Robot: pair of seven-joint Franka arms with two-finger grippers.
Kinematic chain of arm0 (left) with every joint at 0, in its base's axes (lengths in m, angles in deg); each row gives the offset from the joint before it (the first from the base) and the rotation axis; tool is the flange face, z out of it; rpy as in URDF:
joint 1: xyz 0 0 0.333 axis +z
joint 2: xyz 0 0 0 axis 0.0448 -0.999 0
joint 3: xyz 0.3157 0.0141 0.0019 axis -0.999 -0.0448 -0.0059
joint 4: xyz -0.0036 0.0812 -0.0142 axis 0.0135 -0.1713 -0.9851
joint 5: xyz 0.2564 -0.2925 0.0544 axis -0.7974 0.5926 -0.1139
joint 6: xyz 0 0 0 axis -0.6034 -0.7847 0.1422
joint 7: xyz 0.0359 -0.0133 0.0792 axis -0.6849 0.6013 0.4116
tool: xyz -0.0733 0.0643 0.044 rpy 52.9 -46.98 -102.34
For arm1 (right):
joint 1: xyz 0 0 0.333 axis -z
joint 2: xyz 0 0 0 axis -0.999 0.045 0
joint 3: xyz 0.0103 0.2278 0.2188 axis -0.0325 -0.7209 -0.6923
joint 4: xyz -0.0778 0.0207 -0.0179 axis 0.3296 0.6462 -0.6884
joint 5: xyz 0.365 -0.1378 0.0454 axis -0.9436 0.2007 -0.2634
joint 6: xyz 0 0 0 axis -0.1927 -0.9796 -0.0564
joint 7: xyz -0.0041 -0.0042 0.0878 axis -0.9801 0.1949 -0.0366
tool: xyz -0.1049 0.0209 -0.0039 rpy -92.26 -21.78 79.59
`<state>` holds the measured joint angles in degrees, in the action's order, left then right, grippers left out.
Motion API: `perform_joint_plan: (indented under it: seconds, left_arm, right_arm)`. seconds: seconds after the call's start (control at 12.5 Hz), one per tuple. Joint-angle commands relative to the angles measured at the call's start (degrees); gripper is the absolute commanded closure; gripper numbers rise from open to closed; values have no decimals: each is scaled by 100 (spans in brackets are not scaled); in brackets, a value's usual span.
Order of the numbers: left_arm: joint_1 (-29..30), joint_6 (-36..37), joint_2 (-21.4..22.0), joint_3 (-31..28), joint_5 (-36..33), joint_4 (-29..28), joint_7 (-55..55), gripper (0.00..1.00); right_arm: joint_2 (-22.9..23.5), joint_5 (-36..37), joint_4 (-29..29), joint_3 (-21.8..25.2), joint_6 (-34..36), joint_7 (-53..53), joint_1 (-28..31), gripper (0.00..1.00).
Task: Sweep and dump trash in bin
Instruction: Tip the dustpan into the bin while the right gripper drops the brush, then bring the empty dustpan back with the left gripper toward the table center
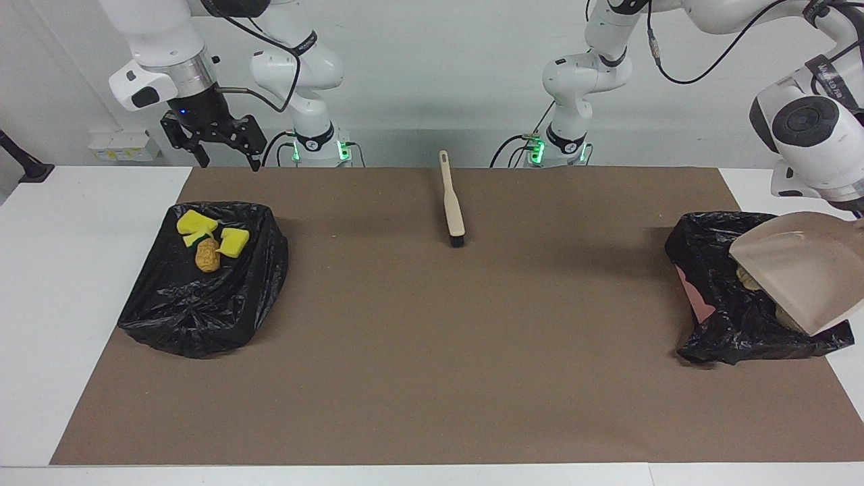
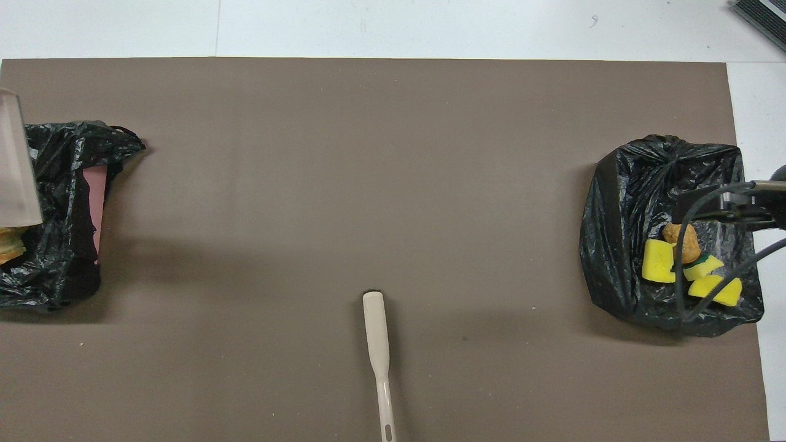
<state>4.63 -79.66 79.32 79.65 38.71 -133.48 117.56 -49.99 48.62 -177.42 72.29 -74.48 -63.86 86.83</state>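
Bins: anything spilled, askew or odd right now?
Nothing spilled on the mat. The only oddity: the bin at the left arm's end has its black liner slipped, baring a pink wall. The dustpan hangs tilted over it, covering most of the beige lumps. The yellow sponge chunks sit inside the other bin. The brush lies flat.

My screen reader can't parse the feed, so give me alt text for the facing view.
The left arm holds a beige dustpan tilted over a black-lined bin at its end of the table. A brush lies mid-mat; the right hand hangs open above the other bin, which holds yellow sponge chunks and an orange-brown lump.
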Motion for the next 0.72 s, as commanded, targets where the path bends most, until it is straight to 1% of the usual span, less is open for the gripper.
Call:
perform_joint_plan:
  seconds: [0.0,0.16,0.24,0.32,0.48,0.64]
  left_arm:
    - [-297,80,-73,-77,836,162,-116,100]
    - [-420,124,-65,-68,1233,153,-239,100]
    - [-464,203,-65,-59,1514,153,-588,100]
    - [-656,317,-56,-68,1882,136,-974,100]
    - [-1008,650,5,-59,2218,75,-1773,100]
    - [-1368,844,14,-59,2823,48,-2731,100]
  right_arm:
    - [-69,-10,-68,16,32,-134,41,0]
    - [-69,-10,-68,7,23,-134,32,0]
    - [-69,-10,-68,7,23,-134,41,0]
    - [-60,-10,-68,7,23,-134,41,0]
    - [-69,-1,-68,7,58,-160,41,0]
    - [-86,8,-77,-19,84,-178,23,0]
